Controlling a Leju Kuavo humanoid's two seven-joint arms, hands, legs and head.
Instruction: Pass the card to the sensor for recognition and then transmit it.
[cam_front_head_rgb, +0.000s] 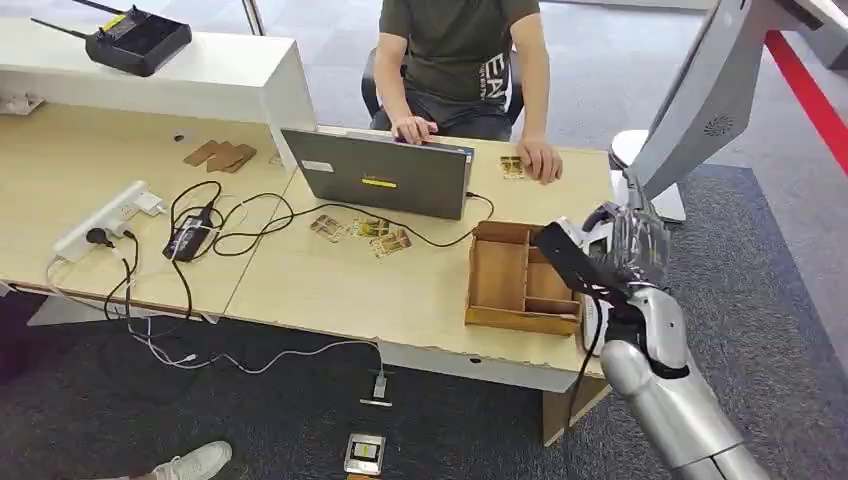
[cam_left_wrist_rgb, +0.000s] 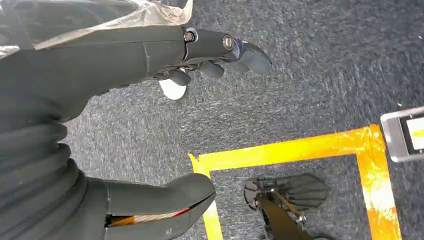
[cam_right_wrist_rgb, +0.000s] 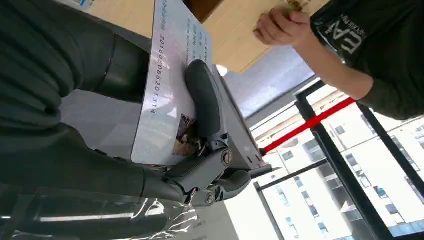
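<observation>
One card (cam_right_wrist_rgb: 170, 95) sits pinched in the right hand (cam_front_head_rgb: 615, 250) beside the wooden tray (cam_front_head_rgb: 520, 280); left hand (cam_left_wrist_rgb: 150, 125) spread, empty.

small cards on desk (cam_front_head_rgb: 330, 290) left of wooden tray (cam_front_head_rgb: 520, 280), laptop (cam_front_head_rgb: 385, 175) and cables (cam_front_head_rgb: 240, 215) crowding behind

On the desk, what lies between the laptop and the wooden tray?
In the head view, a black cable runs from the laptop across the desktop toward the wooden tray; small cards also lie between them.
</observation>
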